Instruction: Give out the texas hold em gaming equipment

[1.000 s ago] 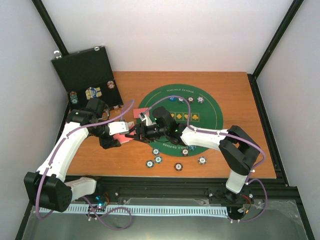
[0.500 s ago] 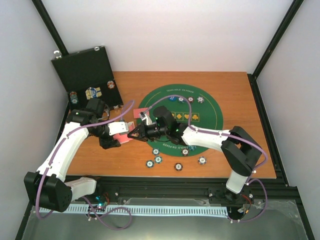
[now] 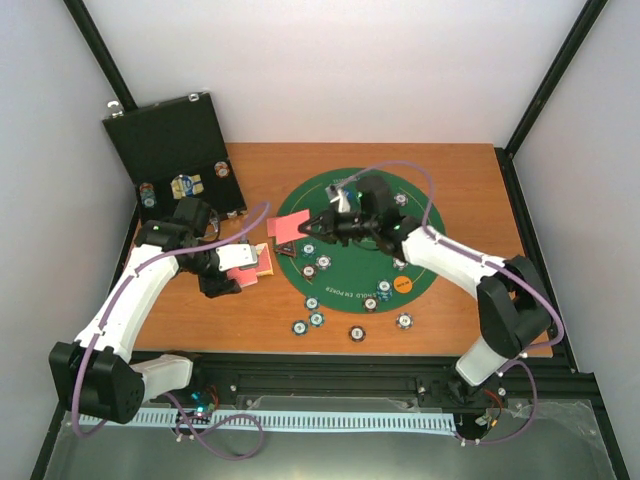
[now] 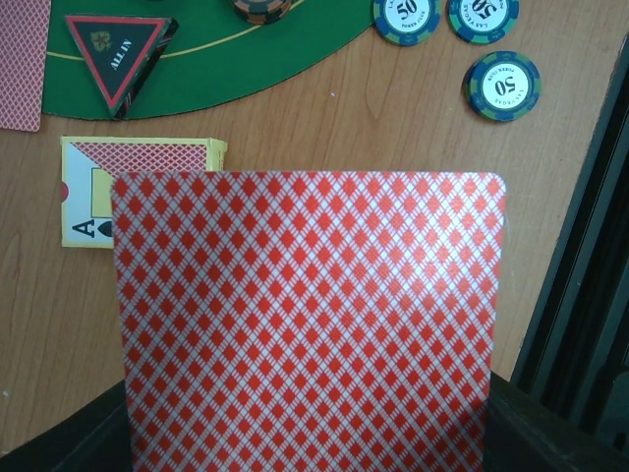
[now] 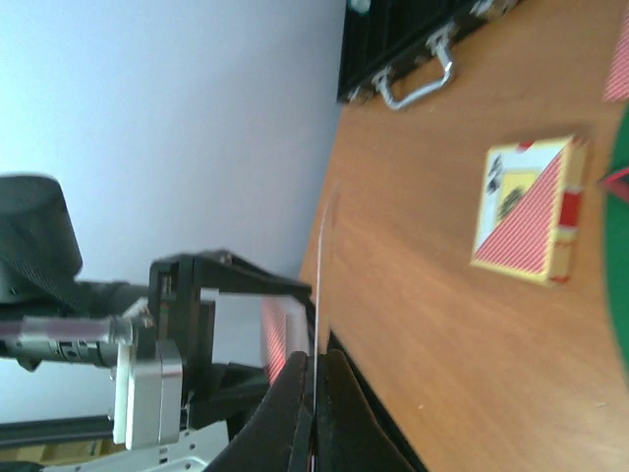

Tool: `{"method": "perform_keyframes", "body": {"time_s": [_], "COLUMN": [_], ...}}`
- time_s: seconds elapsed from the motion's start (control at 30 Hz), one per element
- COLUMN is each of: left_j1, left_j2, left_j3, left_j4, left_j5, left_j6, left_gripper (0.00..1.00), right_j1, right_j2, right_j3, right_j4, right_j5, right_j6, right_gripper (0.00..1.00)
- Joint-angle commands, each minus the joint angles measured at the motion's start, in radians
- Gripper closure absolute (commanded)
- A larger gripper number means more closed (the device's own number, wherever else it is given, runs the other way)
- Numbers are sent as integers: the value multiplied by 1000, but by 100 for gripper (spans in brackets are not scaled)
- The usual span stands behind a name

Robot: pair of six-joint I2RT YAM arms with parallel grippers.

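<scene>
My left gripper (image 3: 240, 268) is shut on a stack of red-backed playing cards (image 4: 310, 324) that fills the left wrist view and hides its fingers. My right gripper (image 3: 304, 229) hangs over the left part of the green mat (image 3: 425, 215), shut on a single card (image 5: 318, 265) seen edge-on. A yellow card box (image 4: 138, 192) lies on the wood between them. The black red-edged triangle marker (image 4: 120, 54) sits at the mat's left edge. Several striped poker chips (image 3: 316, 319) lie on the mat and along the table's front. An orange button (image 3: 402, 283) rests on the mat's near right.
The black hinged case (image 3: 170, 140) stands open at the back left with chips in its tray. Another red-backed card (image 4: 22, 59) lies at the mat's left edge. Black frame rails (image 3: 400, 380) run along the table's front.
The right gripper shut on one card at the left gripper's stack, then swung right and back over the mat with it. The left arm stayed put with its cards.
</scene>
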Motion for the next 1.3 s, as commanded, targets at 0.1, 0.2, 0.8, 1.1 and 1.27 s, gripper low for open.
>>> {"method": "perform_keyframes", "body": {"time_s": [0.1,0.2,0.8,1.1,1.27], "left_j1": [-4,-4,-4,-4,-4], "left_j2": [9,20,56,28,12], "left_j3": [10,22,68,50,60], "left_j4": [12,13,-9,-19,-33], "left_j5": [9,7,35,30,37], "left_j6": [9,0,-18,-9,-14], "left_gripper": [68,69,69,69,69], "right_j1": [-267,-361,-491,-493,-494], "right_j2": [98,247,1050,1083,1097], "right_j3": [241,415,1295,1307,1347], "right_j4": [-315,-420,-647,-703,-707], "right_j5": [-69,-90,-65,23,50], "right_j6": [-226,-288,-281,-323,-328], "right_gripper": [97,97,97,93,84]}}
